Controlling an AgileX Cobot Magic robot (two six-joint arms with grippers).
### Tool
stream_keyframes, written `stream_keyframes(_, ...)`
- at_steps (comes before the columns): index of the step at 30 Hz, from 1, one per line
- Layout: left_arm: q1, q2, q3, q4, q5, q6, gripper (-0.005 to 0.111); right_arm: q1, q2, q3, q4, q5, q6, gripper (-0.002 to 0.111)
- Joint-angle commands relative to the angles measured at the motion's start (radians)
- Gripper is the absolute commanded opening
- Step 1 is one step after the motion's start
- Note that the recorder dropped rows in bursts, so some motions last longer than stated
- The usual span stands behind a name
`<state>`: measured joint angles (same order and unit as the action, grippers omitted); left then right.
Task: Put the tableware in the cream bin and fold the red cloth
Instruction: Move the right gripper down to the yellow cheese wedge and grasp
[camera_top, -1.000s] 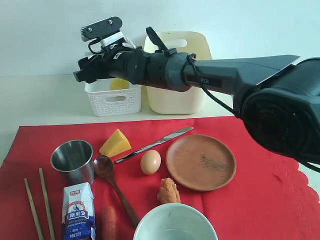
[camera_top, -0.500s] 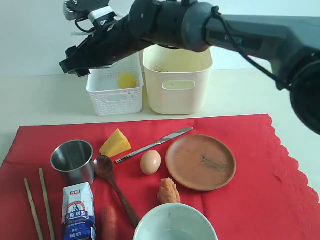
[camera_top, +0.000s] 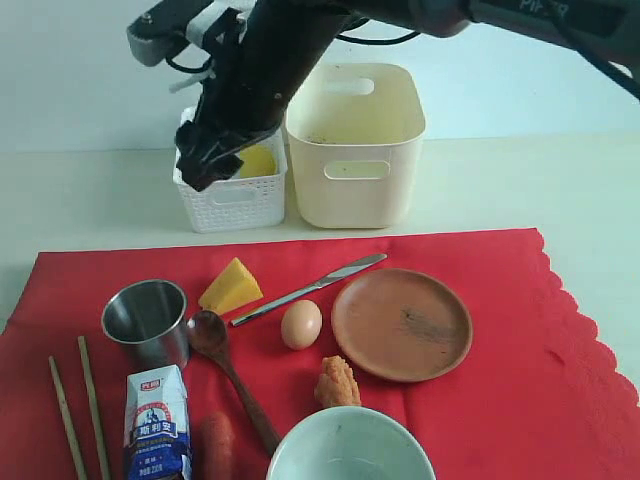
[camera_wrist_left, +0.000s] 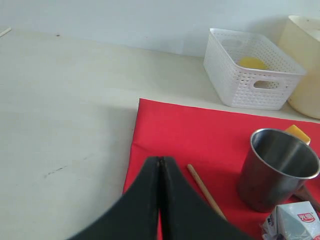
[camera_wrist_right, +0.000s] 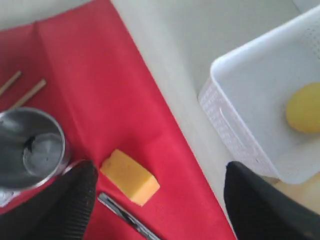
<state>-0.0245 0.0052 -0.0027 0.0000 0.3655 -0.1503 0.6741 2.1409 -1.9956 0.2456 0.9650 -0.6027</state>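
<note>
Swinging down since a moment ago, the right gripper is now pointing at the table, just in front of the white lattice basket. Its fingers are fairly wide apart and holding nothing. The steel cup is standing on the red cloth, lower down and a little to the left of the gripper, with a yellow wedge near it. The cream bin is sitting just right of the basket. The left gripper is pressing its fingers together over the cloth's edge, empty.
</note>
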Motion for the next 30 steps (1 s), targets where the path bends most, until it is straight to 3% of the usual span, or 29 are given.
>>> stream_keyframes(1,0.002,-0.005,0.003,-0.009,-0.008,-0.002,0.0,0.0,-0.01,0.029,-0.024,0.069,-0.163,0.068)
stream_keyframes(13,0.002,-0.005,0.003,-0.009,-0.008,-0.002,0.0,0.0,0.08,0.087,-0.02,0.109,-0.651,0.068)
stream_keyframes(30,0.002,-0.005,0.003,-0.009,-0.008,-0.002,0.0,0.0,0.213,0.085,0.016,-0.034,-0.659,0.068)
